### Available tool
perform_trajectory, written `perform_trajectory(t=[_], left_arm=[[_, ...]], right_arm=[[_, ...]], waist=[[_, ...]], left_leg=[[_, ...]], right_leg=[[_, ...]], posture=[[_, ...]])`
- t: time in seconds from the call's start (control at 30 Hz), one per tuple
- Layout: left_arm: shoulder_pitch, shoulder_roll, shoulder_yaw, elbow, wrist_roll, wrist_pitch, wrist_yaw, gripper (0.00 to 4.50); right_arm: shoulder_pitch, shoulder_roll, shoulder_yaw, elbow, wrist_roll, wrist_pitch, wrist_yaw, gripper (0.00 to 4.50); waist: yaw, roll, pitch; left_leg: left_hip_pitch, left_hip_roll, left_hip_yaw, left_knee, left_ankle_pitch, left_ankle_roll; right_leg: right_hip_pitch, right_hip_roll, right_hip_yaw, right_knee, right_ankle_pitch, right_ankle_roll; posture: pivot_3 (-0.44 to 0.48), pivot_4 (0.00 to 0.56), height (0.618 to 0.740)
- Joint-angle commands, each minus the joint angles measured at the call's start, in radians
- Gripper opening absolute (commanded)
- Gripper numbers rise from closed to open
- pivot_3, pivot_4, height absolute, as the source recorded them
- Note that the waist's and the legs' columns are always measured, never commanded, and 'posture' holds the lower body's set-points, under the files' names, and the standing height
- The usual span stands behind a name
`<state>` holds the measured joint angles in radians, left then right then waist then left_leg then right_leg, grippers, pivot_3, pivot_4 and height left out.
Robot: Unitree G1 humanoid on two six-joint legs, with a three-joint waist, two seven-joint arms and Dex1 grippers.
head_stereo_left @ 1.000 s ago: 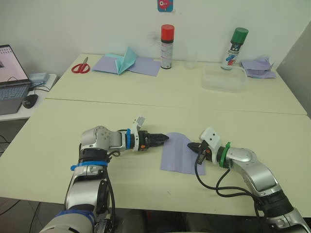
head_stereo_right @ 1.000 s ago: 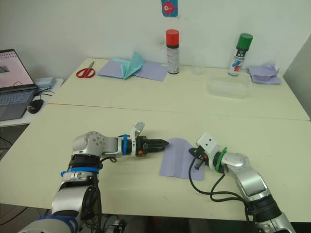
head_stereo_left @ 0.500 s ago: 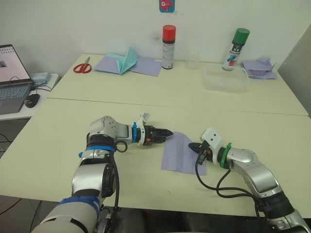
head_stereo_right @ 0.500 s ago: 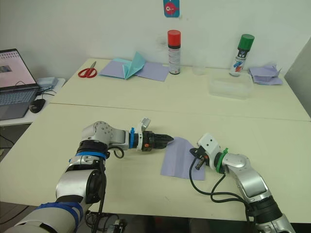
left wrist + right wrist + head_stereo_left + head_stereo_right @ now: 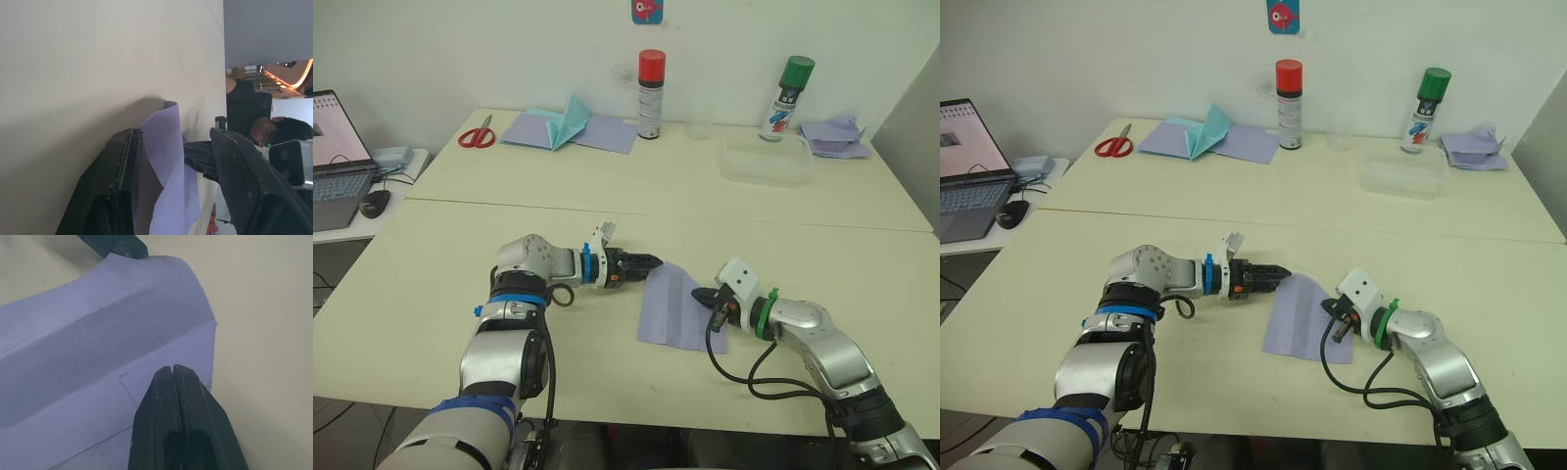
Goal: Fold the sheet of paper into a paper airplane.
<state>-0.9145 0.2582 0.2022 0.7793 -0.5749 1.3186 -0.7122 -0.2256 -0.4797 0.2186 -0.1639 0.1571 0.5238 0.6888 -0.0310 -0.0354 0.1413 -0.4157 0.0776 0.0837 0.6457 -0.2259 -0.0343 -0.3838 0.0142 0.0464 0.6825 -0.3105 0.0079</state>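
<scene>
Sheet of paper (image 5: 677, 306) flat on surface (image 5: 607, 206); left pincer (image 5: 652, 261) spread around far corner, right pincer (image 5: 700, 292) clenched, pressing near edge.

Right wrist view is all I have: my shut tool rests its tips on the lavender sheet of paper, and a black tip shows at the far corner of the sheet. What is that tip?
Observer: It is the left tool, pointing in from the robot's left at the thin lavender-purple sheet of paper.
Operator: Does it clamp the paper?
Observer: No. In the left wrist view its two black fingers stand apart, and the raised paper edge stands between them, lying against one finger.
Operator: Is the rest of the sheet flat?
Observer: Mostly. The head views show it lying on the cream table, with the right tool at its right edge.
</scene>
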Motion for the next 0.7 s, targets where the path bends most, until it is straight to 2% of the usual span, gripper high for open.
perform_trajectory(t=[0.03, 0.13, 0.33, 0.7], left_arm=[[-0.004, -0.005, 0.004, -0.036, -0.018, -0.003, -0.025, 2.52], [0.009, -0.007, -0.006, -0.061, -0.023, 0.008, -0.037, 1.98], [0.025, -0.004, -0.005, -0.095, -0.030, 0.030, -0.041, 0.03], [0.048, 0.005, 0.027, -0.128, -0.035, 0.021, -0.018, 0.03]], right_arm=[[0.009, -0.001, 0.024, 0.022, -0.016, 0.027, 0.002, 0.00], [0.007, -0.002, 0.024, 0.023, -0.016, 0.027, 0.003, 0.00], [0.010, -0.002, 0.024, 0.022, -0.016, 0.027, 0.004, 0.00], [0.011, 0.004, 0.028, 0.020, -0.016, 0.030, 0.000, 0.00]], waist=[[0.000, 0.000, 0.000], [0.000, 0.000, 0.000], [0.000, 0.000, 0.000], [-0.001, 0.000, 0.000]], left_leg=[[0.000, 0.000, 0.000, 0.000, 0.000, 0.000], [0.000, 0.000, 0.000, 0.000, 0.000, 0.000], [0.000, 0.000, 0.000, 0.000, 0.000, 0.000], [0.000, 0.000, 0.000, 0.000, 0.000, 0.000]], right_leg=[[0.000, 0.000, 0.000, 0.000, 0.000, 0.000], [0.000, 0.000, 0.000, 0.000, 0.000, 0.000], [0.000, 0.000, 0.000, 0.000, 0.000, 0.000], [0.000, 0.000, 0.000, 0.000, 0.000, 0.000]], posture=[[0.000, 0.150, 0.740], [0.000, 0.150, 0.740], [0.000, 0.150, 0.740], [0.000, 0.150, 0.740]])
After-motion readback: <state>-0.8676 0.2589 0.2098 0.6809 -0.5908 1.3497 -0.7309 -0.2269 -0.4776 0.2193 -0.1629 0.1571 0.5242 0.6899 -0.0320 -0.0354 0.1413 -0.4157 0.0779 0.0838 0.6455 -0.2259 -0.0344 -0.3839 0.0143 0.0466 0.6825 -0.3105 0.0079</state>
